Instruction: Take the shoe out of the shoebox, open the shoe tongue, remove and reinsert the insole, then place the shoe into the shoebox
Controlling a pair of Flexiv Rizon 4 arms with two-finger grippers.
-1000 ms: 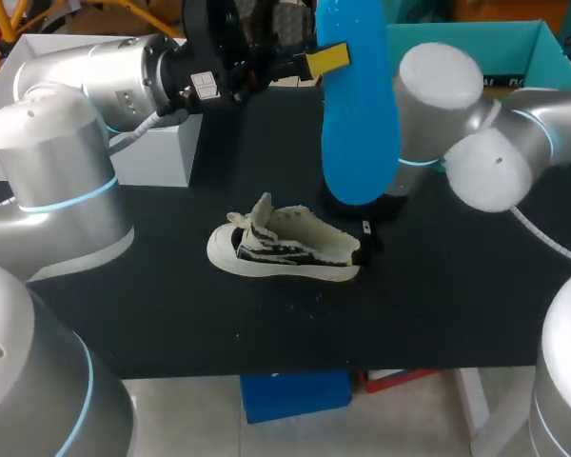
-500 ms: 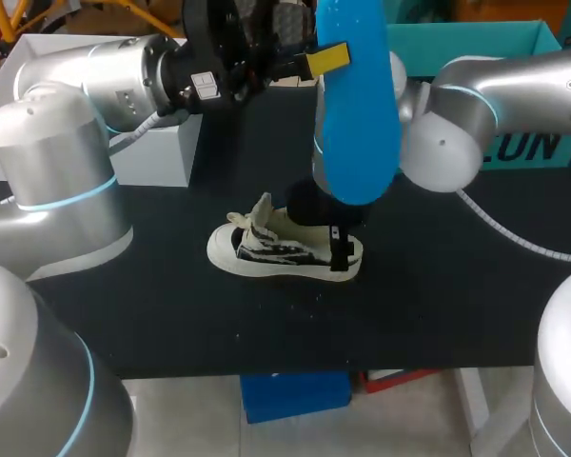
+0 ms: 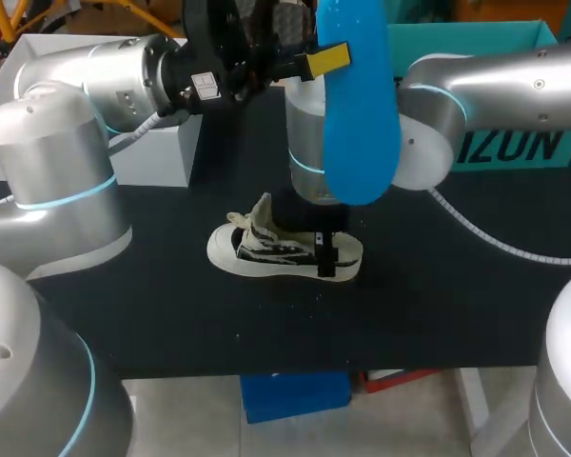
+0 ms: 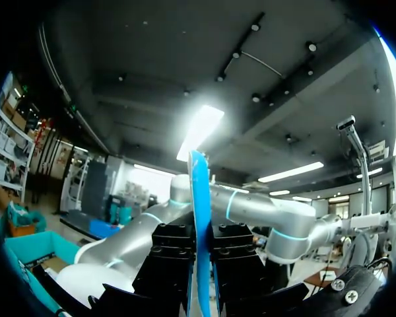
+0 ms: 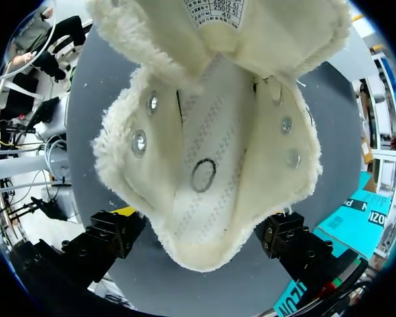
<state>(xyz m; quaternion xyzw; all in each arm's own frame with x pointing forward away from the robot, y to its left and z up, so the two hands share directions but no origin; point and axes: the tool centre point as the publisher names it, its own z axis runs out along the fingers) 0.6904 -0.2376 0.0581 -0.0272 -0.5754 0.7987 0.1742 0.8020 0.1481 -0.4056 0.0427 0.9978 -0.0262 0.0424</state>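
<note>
A white fleece-lined shoe (image 3: 276, 249) with black markings lies on its sole on the black table, toe to the left. My left gripper (image 3: 316, 61) is raised above the back of the table, shut on a blue insole (image 3: 357, 114) that hangs down from it. In the left wrist view the insole (image 4: 199, 218) shows edge-on between the fingers of that gripper (image 4: 201, 267). My right gripper (image 3: 329, 253) is down over the shoe's heel. In the right wrist view the shoe (image 5: 208, 152) gapes with its tongue folded forward, and the gripper (image 5: 201, 246) is open, one finger on each side of the heel.
A white box (image 3: 157, 148) stands at the back left behind my left arm. A teal box (image 3: 514, 57) stands at the back right. The black table (image 3: 438, 305) runs to a front edge just below the shoe.
My right arm has swung left and come down, bringing its open gripper from behind the heel to astride it. The left arm with the insole has not moved.
</note>
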